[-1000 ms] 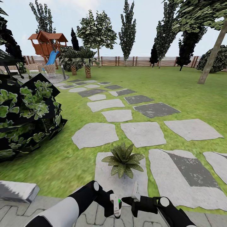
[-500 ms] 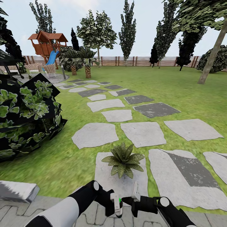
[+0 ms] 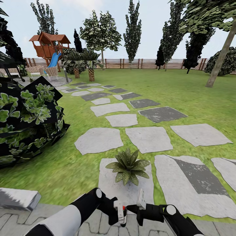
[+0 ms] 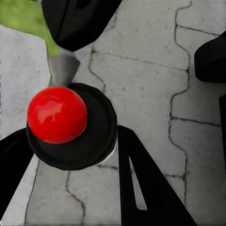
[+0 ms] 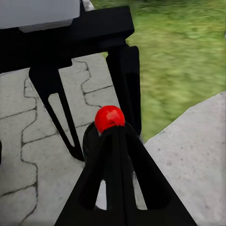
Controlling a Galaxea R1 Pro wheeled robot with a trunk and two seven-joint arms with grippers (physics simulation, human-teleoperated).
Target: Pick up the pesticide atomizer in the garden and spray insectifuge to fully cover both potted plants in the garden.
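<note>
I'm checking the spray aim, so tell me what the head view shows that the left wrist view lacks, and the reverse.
Head view adds: the low green potted plant, whitish specks on its pointed leaves, on a pale stepping stone; a dark leafy bush; a brown slatted fence. Left wrist view adds: a close look at the black-capped pesticide atomizer and its grey nozzle, clamped in the left gripper. Both: the atomizer's red dot, cracked grey paving, green lawn.

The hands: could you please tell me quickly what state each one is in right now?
Left hand: closed on the pesticide atomizer.
Right hand: cannot be told; it sits close beside the atomizer.
</note>
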